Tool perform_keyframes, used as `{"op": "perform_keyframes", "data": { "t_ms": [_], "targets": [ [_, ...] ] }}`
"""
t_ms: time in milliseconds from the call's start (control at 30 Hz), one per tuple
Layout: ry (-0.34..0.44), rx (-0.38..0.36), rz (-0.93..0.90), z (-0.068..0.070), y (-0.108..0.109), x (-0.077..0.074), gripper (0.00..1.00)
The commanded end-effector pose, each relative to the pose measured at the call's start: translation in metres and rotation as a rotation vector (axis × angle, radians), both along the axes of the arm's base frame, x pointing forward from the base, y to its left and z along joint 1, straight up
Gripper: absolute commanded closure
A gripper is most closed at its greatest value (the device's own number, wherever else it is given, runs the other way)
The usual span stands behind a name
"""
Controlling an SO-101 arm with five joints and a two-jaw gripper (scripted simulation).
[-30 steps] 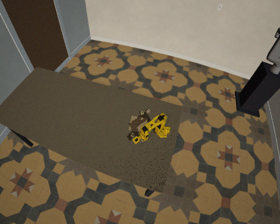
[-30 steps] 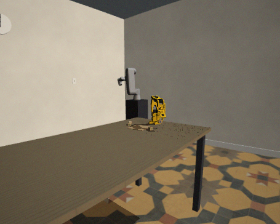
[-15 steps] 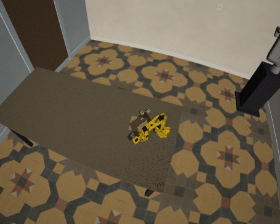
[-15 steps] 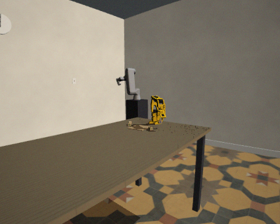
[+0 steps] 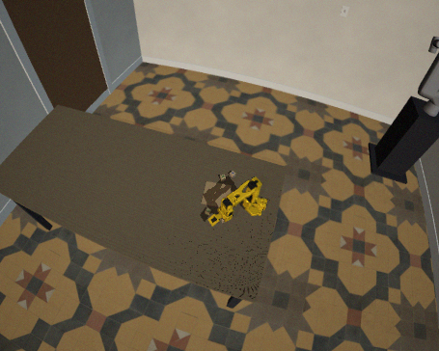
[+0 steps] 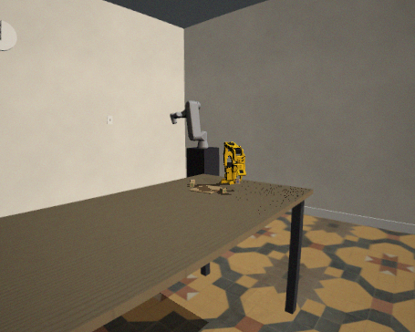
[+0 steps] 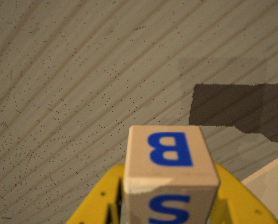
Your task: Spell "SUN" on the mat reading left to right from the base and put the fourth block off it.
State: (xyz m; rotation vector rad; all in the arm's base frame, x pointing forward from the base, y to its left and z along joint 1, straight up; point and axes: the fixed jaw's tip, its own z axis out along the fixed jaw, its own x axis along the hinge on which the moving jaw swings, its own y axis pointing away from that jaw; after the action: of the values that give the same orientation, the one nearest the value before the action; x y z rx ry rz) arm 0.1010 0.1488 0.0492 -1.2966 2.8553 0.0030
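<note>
My gripper (image 5: pixel 220 220) (image 6: pixel 237 181) (image 7: pixel 171 200) is shut on a pale wooden block (image 7: pixel 170 175) above the table, beside the mat. In the wrist view this block shows a blue B on one face and a blue S on the adjoining face. The tan mat (image 5: pixel 208 186) (image 6: pixel 196 190) lies partly under the arm's shadow; its edge shows at the lower right of the wrist view (image 7: pixel 266 187). One block (image 5: pixel 222 176) and another block (image 5: pixel 233 173) are close together beyond the mat's far end. The block (image 5: pixel 207 211) (image 6: pixel 223 190) in my gripper is near the mat's opposite end. The other two blocks' letters are too small to read.
The brown table (image 5: pixel 105 163) (image 6: pixel 122 245) carries the yellow arm near its right end. The arm's dark shadow falls across the mat and the table. A grey arm on a black pedestal (image 5: pixel 403 139) (image 6: pixel 202 162) stands away from the table.
</note>
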Motion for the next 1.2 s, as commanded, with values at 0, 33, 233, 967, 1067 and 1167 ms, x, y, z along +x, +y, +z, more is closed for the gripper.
{"op": "perform_keyframes", "data": {
  "t_ms": [0, 33, 233, 967, 1067, 1167],
  "targets": [
    [-0.038, 0.053, 0.000, 0.008, 0.007, 0.004, 1.00],
    [-0.038, 0.053, 0.000, 0.007, 0.007, 0.004, 1.00],
    [-0.038, 0.053, 0.000, 0.004, 0.007, 0.004, 1.00],
    [-0.038, 0.053, 0.000, -0.003, 0.007, 0.004, 1.00],
    [-0.038, 0.053, 0.000, -0.003, 0.007, 0.004, 1.00],
    [-0.038, 0.053, 0.000, -0.005, 0.007, 0.004, 1.00]
  ]
}}
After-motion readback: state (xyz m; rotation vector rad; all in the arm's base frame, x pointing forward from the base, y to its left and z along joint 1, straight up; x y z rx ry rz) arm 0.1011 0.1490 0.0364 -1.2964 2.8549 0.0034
